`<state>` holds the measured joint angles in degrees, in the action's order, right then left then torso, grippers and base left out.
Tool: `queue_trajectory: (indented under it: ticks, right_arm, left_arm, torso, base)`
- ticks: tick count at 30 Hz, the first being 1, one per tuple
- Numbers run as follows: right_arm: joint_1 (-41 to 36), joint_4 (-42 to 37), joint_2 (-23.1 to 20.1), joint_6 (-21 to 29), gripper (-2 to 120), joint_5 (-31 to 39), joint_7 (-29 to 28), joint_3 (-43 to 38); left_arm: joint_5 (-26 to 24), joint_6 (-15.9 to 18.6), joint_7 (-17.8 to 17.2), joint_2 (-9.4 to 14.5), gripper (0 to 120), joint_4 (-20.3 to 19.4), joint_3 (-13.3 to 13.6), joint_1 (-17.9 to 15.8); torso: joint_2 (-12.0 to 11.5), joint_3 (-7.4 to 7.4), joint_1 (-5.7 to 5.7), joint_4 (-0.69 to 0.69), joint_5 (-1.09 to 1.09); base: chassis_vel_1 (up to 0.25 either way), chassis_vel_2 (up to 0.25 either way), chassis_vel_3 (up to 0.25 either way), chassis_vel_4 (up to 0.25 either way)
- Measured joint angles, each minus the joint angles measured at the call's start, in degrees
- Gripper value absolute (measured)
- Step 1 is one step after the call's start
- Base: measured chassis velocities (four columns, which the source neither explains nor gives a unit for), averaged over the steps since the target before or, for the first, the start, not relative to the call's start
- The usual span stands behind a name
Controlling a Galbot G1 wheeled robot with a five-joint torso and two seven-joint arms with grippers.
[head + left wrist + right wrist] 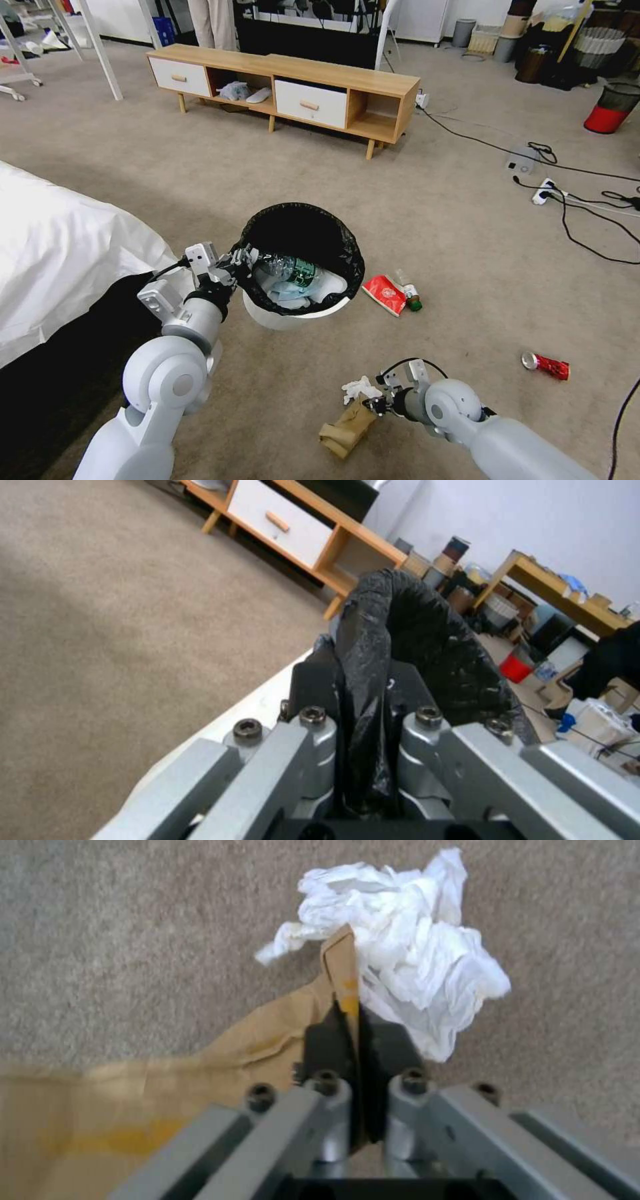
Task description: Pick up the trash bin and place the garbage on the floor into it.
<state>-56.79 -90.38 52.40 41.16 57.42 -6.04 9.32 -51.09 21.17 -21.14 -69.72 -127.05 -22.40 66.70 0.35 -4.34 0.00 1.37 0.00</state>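
The white trash bin (pixel 283 319) with a black bag (pixel 427 645) over its rim hangs tilted above the carpet. My left gripper (pixel 241 261) is shut on its left rim. A clear green-labelled bottle (pixel 293 269) and a blue face mask (pixel 288 291) lie inside. Low in front, my right gripper (pixel 371 403) is shut on an edge of the brown paper bag (pixel 167 1080), beside the white tissue (pixel 407 945). A red packet (pixel 385 294), a small brown bottle (pixel 408 291) and a crushed red can (pixel 547 365) lie on the floor to the right.
A bed with a white sheet (pixel 60 253) stands at the left. A low wooden cabinet (pixel 287 90) lines the far side. Black cables and a white power strip (pixel 543 193) lie on the carpet at the right, with a red-based mesh bin (pixel 610 110) beyond.
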Motion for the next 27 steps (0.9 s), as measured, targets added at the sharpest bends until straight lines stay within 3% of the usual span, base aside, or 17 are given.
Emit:
queue_trajectory:
  ticks: [13,27]
  right_arm:
    - [0.54,-1.06,-0.03,-0.33,0,0.01,0.16,-0.46]
    - [-5.09,-13.07,-4.86,-1.62,0,-0.52,-0.51,-10.68]
  left_arm:
    - [-0.17,-0.1,0.11,-0.01,7,0.71,-0.02,-0.45]
    - [-0.83,0.03,-1.04,0.08,7,0.72,-0.01,-0.87]
  torso:
    - [0.0,0.0,0.0,0.0,0.0]
    - [0.0,0.0,0.0,0.0,0.01]
  base:
    - [0.0,0.0,0.0,0.0]
    - [0.0,0.0,0.0,0.0]
